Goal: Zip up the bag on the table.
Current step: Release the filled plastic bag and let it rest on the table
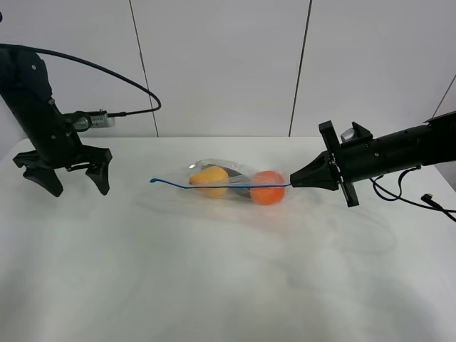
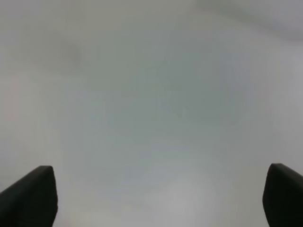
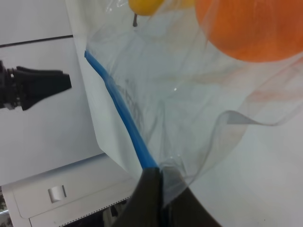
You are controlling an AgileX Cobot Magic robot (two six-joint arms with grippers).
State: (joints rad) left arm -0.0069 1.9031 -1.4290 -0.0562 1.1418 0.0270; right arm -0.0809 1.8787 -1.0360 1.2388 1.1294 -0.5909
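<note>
1. So the bag [image 1: 229,171] lay mid-frame on the table [image 1: 214,285], with a pear [image 1: 209,178] and an orange [image 1: 268,187] inside.
2. The right gripper [image 1: 293,182] was pinched tight on the right end of the blue zip strip [image 1: 206,187].
3. The left gripper [image 1: 80,191] hung at far left, jaws spread wide, well apart from the bag.

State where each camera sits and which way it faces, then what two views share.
Exterior high: mounted high, off the arms, looking down across the table at the bag; both arms show, left tool open, right tool pinching the blue zip strip.
Left wrist: on the left arm, facing bare tabletop; only its two fingertips show.
Right wrist: on the right arm, looking past its shut tool along the zip strip toward the orange.
Shared: exterior and right wrist both show the bag, the orange and the left tool.
</note>
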